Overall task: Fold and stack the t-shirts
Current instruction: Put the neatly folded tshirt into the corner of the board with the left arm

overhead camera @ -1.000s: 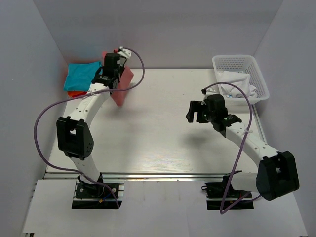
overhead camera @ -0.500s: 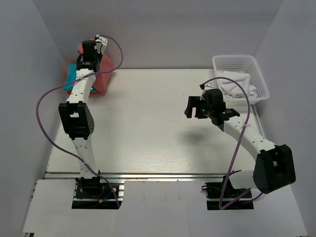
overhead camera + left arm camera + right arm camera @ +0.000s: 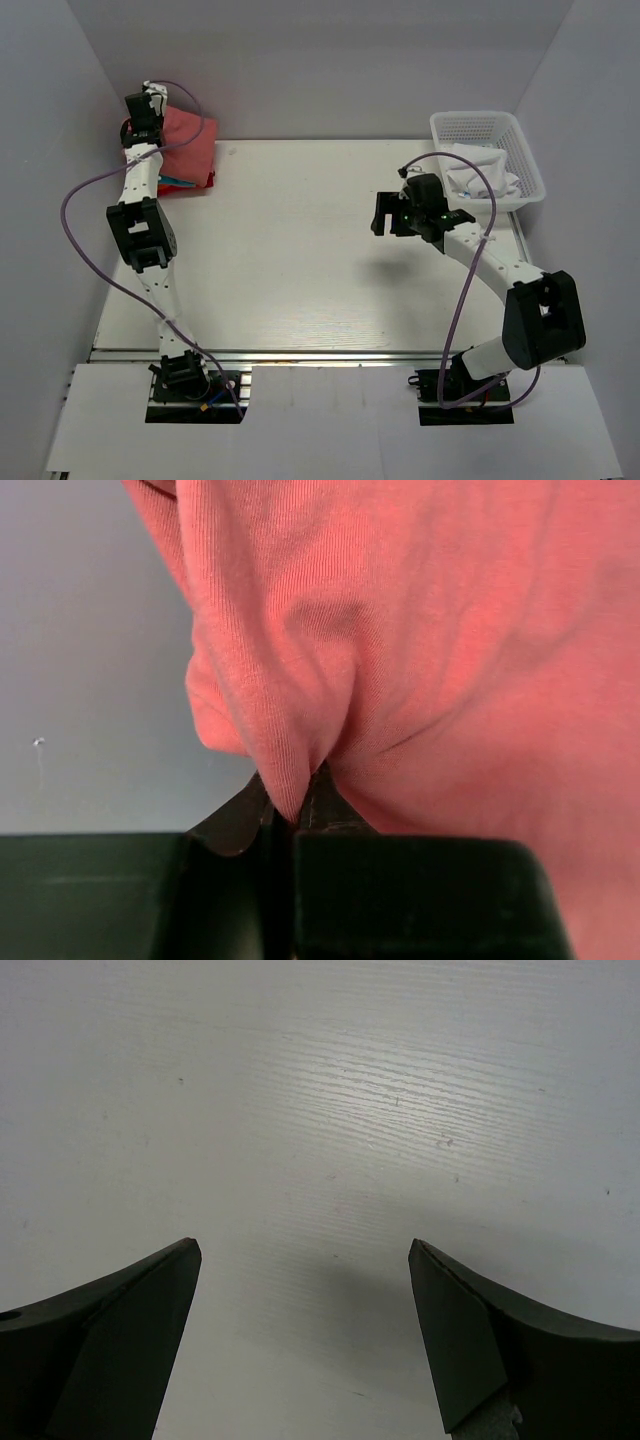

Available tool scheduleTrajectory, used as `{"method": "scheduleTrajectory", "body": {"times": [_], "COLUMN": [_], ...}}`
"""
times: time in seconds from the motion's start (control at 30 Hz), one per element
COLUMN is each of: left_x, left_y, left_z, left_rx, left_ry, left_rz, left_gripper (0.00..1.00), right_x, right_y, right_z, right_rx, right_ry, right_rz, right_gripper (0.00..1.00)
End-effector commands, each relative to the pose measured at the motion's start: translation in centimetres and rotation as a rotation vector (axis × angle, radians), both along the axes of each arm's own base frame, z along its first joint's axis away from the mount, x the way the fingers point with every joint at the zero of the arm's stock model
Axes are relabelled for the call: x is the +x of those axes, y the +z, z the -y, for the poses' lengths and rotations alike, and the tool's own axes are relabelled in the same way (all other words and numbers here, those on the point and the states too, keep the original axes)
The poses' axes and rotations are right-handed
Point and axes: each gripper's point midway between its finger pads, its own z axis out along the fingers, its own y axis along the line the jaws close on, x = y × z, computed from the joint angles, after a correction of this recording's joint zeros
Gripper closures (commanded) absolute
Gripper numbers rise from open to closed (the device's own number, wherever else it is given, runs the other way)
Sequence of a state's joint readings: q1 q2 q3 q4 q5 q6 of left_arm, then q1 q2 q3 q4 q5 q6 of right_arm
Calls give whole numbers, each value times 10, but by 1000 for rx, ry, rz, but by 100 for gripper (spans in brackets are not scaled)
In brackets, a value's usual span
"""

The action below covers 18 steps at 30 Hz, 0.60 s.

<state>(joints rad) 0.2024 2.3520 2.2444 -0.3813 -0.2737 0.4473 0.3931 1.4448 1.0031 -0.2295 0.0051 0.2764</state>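
My left gripper is stretched into the far left corner and is shut on a fold of the dusty salmon-red t-shirt. In the left wrist view the salmon-red t-shirt fills the middle and right of the frame, and a pinch of it sits in the left gripper. The shirt hangs over the stack at the back left, where only a teal edge and a red edge show. My right gripper hovers open over the bare table right of centre. Between the right gripper fingers there is only table.
A white lattice basket stands at the back right with white cloth in it. Grey walls close in the table at the left, back and right. A purple cable loops off each arm.
My left arm has swung left and back, carrying the salmon-red t-shirt from beside the stack to over it. My right gripper has drifted slightly back, still open.
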Motion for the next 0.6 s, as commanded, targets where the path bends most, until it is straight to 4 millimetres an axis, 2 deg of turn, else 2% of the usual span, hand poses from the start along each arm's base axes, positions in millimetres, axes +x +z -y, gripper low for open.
{"method": "scheduleTrajectory", "body": {"times": [0.0,0.03,0.07,0.1,0.13,0.17,0.2,0.23,0.27,0.33,0.43,0.5,0.53,0.57], "left_x": [5,3,3,-1,-1,-4,-4,-4,-8,-10,-15,-21,-24,-27], "left_y": [30,21,17,11,9,12,5,5,-2,12,21,37,39,30], "left_z": [-23,-32,-34,-46,-48,-55,-57,-57,-59,-59,-56,-52,-49,-45], "left_rx": [-1,-6,-15,-1,-7,-8,-14,-14,-14,-29,-68,-112,-126,-145], "left_ry": [86,114,138,181,201,226,241,241,265,284,303,323,316,311], "left_rz": [123,113,121,112,119,125,119,119,108,144,179,227,223,205], "left_gripper": [100,99,88,67,59,43,8,0,0,0,0,0,0,0], "right_x": [17,19,20,21,24,23,24,25,26,23,23,22,21,19], "right_y": [22,22,18,16,19,11,10,12,9,9,15,19,25,23], "right_z": [-5,-5,-5,-5,-8,-6,-7,-9,-10,-16,-16,-17,-19,-19], "right_rx": [10,7,4,-4,0,-11,-8,-9,-14,6,19,26,42,47], "right_ry": [-7,-7,-10,-8,-6,-7,-5,4,10,31,34,43,49,48], "right_rz": [53,50,39,33,38,11,6,10,3,-9,9,28,44,43], "right_gripper": [10,10,10,10,10,10,10,10,10,10,10,10,10,10]}}
